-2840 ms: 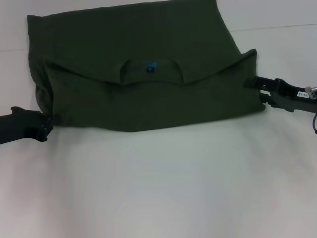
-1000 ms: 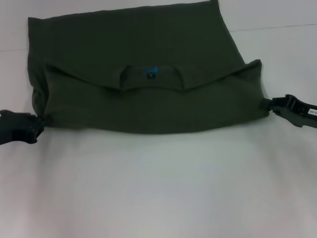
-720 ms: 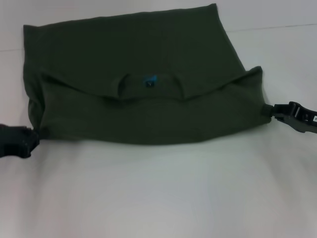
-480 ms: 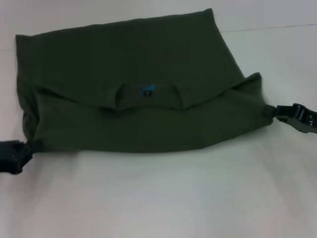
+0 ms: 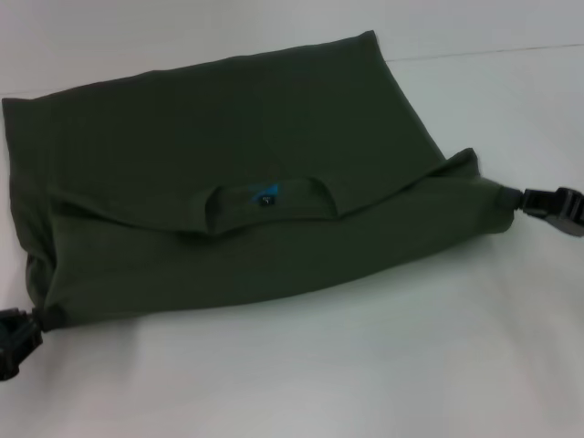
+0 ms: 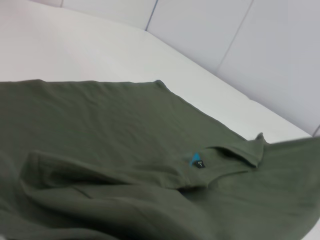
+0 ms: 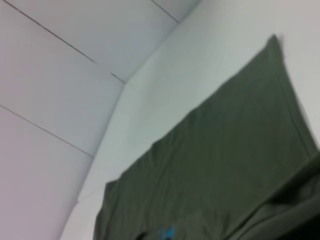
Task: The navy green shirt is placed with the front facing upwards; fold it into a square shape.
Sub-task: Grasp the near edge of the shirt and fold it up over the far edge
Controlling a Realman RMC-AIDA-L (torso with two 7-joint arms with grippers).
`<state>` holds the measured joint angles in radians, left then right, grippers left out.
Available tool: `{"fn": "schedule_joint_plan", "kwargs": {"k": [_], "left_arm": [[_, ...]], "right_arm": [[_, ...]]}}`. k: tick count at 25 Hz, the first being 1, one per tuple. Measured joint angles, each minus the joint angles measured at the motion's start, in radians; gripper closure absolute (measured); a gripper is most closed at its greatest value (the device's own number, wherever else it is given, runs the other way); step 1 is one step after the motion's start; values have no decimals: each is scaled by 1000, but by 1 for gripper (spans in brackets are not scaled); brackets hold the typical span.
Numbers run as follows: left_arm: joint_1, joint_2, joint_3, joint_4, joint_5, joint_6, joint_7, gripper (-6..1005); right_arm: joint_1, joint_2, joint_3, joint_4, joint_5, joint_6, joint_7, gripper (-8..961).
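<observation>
Across the white tabletop [image 5: 301, 365] the navy green shirt [image 5: 228, 164] lies folded over on itself, the near half doubled up so the collar and its blue neck label [image 5: 265, 194] sit in the middle of the top layer. A small black tag with a pale letter shows beside the blue label; otherwise only plain green cloth faces up. The left tool [image 5: 16, 339] sits at the near left corner of the shirt, cut off by the picture's edge, pinching the cloth where it bunches to a point. The right tool [image 5: 527, 201] is at the right corner, also partly out of frame, its tips pressed together on the stretched fabric. Neither wrist view shows its own fingers, only the shirt's surface, the label [image 6: 196, 160] and pale wall panels [image 6: 240, 35] beyond.
</observation>
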<state>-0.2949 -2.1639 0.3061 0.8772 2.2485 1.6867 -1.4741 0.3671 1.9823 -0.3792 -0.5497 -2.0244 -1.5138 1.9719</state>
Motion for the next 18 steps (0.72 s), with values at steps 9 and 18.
{"fn": "schedule_joint_plan", "kwargs": {"k": [9, 18], "left_arm": [[15, -2, 0, -6, 58, 37, 10, 978], [23, 0, -16, -1, 122, 72, 20, 978]], "right_arm": [[74, 0, 13, -13, 24, -59, 14, 927], [112, 8, 7, -64, 46, -118, 59, 927]]}}
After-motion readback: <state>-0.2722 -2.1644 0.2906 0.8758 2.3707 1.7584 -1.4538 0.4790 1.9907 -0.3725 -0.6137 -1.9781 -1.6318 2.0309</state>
